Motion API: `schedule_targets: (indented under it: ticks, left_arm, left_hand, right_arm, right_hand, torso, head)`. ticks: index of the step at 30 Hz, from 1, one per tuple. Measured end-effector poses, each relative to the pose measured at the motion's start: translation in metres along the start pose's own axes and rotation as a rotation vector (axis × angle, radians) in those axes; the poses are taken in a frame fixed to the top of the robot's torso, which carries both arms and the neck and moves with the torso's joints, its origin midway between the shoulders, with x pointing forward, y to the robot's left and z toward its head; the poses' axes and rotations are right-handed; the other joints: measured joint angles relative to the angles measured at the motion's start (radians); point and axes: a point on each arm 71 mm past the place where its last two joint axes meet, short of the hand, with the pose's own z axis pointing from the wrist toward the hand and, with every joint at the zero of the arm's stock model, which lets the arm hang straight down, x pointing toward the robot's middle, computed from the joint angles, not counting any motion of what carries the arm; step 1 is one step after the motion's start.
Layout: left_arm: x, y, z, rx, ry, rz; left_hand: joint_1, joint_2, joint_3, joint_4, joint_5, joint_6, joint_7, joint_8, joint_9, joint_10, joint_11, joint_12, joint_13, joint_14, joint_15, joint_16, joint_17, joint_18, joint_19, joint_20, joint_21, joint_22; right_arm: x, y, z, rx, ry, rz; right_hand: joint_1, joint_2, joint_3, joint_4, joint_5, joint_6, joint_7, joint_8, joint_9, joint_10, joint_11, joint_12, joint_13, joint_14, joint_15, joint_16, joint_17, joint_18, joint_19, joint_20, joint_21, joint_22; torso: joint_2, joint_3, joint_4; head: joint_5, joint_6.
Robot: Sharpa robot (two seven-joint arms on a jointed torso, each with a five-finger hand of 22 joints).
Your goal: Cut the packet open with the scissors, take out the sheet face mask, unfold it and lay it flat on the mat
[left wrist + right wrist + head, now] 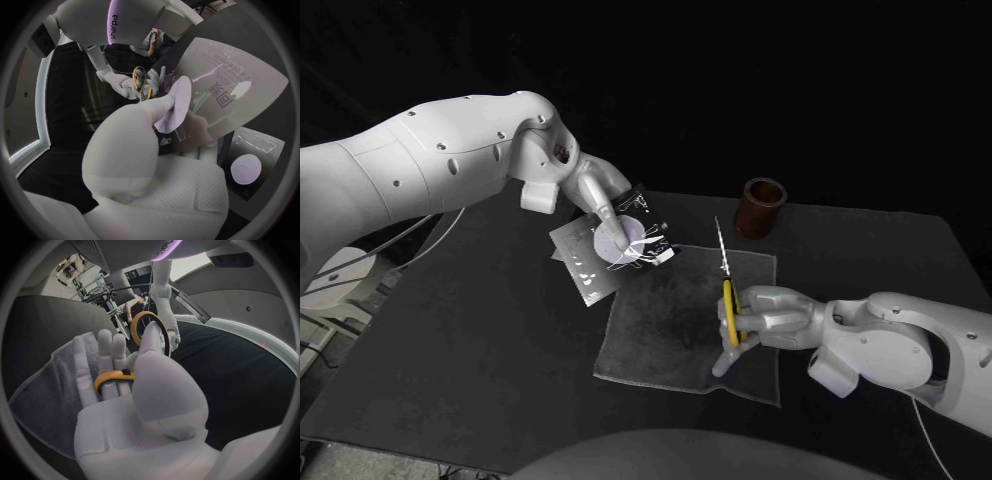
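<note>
My left hand point(600, 200) holds the silvery packet point(596, 262) up above the table, left of the mat's far corner; in the left wrist view my fingers point(172, 102) press on the packet's printed face point(225, 85). A dark panel with a pale circle point(250, 160) shows beside it; I cannot tell whether it is part of the same packet. My right hand point(773, 318) grips the yellow-handled scissors point(728, 305) over the grey mat point(675, 330), blades pointing away towards the mat's far edge. The handle loops point(114, 377) sit around my fingers. No sheet mask shows.
A brown cup point(763, 206) stands upright beyond the mat's far right corner. The mat lies flat in the middle of the black table point(473, 330), with bare table to its left and right.
</note>
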Motion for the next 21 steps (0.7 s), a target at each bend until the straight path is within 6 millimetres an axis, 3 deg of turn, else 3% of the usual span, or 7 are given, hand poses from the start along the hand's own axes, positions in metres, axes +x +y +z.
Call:
schedule_targets:
  ticks: [4,9,11,16,20,21]
  left_arm:
    - [0.000,0.001,-0.001,0.000,-0.003,-0.003]
    - [-0.001,0.002,-0.002,-0.001,-0.005,-0.006]
    - [-0.001,0.002,-0.002,-0.001,-0.006,-0.006]
    - [-0.001,0.002,-0.002,-0.001,-0.007,-0.008]
    - [-0.001,0.002,-0.002,-0.001,-0.008,-0.009]
    - [-0.001,0.003,-0.002,-0.001,-0.008,-0.009]
  left_hand:
    - [0.000,0.000,0.001,0.001,0.000,0.000,0.000,0.000,0.000,0.000,0.000,0.000,0.001,0.000,0.000,0.000,0.000,0.000,0.000,0.000,0.000,0.000]
    - [-0.001,-0.001,0.001,0.001,0.000,0.000,0.000,0.000,0.000,0.003,-0.003,-0.001,0.001,-0.001,0.001,0.000,0.000,-0.001,0.000,0.000,0.000,0.000]
    - [-0.001,-0.001,0.001,0.001,0.000,0.000,0.000,0.000,0.000,0.003,-0.003,-0.001,0.001,-0.001,0.001,0.000,0.000,-0.001,0.000,0.000,0.000,0.000]
    - [-0.001,-0.001,0.001,0.001,0.000,0.000,0.000,-0.001,0.000,0.003,-0.003,-0.002,0.001,-0.001,0.002,0.000,0.000,-0.001,0.000,0.000,0.000,0.000]
    - [-0.001,-0.001,0.001,0.001,0.000,0.000,0.000,-0.001,0.000,0.003,-0.003,-0.002,0.001,-0.002,0.002,0.000,0.000,-0.001,0.000,0.000,0.000,0.001]
    - [-0.001,-0.001,0.001,0.001,0.000,0.000,0.000,-0.002,0.000,0.003,-0.003,-0.002,0.001,-0.001,0.002,0.000,0.000,-0.001,0.000,0.000,0.000,0.001]
  right_arm:
    - [-0.005,0.001,0.001,-0.009,-0.078,0.005]
    - [-0.010,0.002,0.002,-0.016,-0.145,0.011]
    - [-0.011,0.002,0.003,-0.018,-0.161,0.013]
    - [-0.015,0.002,0.003,-0.026,-0.195,0.025]
    - [-0.018,0.003,0.003,-0.033,-0.209,0.035]
    - [-0.019,0.003,0.003,-0.034,-0.212,0.038]
  right_hand:
    - [0.009,0.002,0.001,-0.036,0.050,0.013,0.002,0.019,0.078,0.000,0.000,0.066,0.276,0.003,0.003,0.103,0.174,-0.001,0.006,0.006,0.047,0.029]
    - [-0.004,0.017,0.003,-0.037,0.032,0.013,0.001,0.031,0.161,0.000,0.000,0.088,0.478,0.003,0.003,0.131,0.391,-0.001,0.018,0.014,0.103,0.067]
    - [-0.009,0.022,0.003,-0.038,0.032,0.013,0.001,0.037,0.168,0.000,0.000,0.092,0.502,0.004,0.003,0.134,0.421,-0.001,0.021,0.017,0.113,0.074]
    - [-0.013,0.026,0.007,-0.045,0.093,0.014,0.001,0.043,0.166,0.000,0.000,0.104,0.532,0.004,0.003,0.143,0.452,-0.001,0.023,0.016,0.134,0.093]
    - [-0.013,0.026,0.010,-0.048,0.089,0.014,0.001,0.043,0.160,0.000,0.000,0.108,0.532,0.007,0.001,0.145,0.453,-0.001,0.023,0.016,0.137,0.098]
    - [-0.013,0.026,0.007,-0.044,0.073,0.014,0.001,0.046,0.154,0.000,0.000,0.108,0.532,0.007,0.001,0.147,0.453,-0.001,0.023,0.016,0.141,0.100]
  torso:
    - [0.000,0.0002,0.0000]
    - [0.000,0.0012,0.0000]
    - [0.000,0.0013,0.0000]
    - [0.000,0.0014,-0.0001]
    - [0.000,0.0014,-0.0002]
    - [0.000,0.0014,-0.0001]
  head:
    - [-0.010,0.003]
    - [-0.020,0.009]
    - [-0.023,0.011]
    - [-0.035,0.017]
    - [-0.042,0.023]
    - [-0.044,0.025]
